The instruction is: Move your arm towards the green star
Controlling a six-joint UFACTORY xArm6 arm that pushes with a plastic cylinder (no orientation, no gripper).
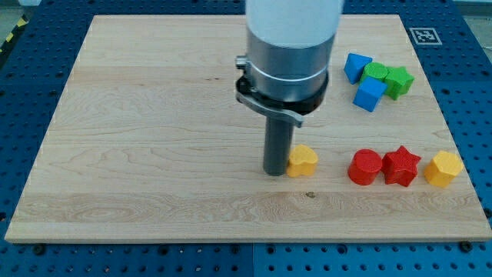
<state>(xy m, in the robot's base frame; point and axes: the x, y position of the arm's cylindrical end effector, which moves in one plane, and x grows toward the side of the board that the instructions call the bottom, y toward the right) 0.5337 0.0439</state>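
Observation:
The green star [399, 81] lies at the view's upper right, in a tight cluster with a green round block [376, 72] and two blue blocks [356, 66] [370, 94]. My tip [276, 171] stands on the wooden board [154, 115] near the view's lower middle, touching the left side of a yellow block [302, 161]. The green star is far to the upper right of my tip.
A red round block [365, 167], a red star [400, 165] and a yellow hexagonal block [443, 168] form a row to the right of my tip. The arm's wide grey body [288, 54] rises above the rod. A blue perforated table surrounds the board.

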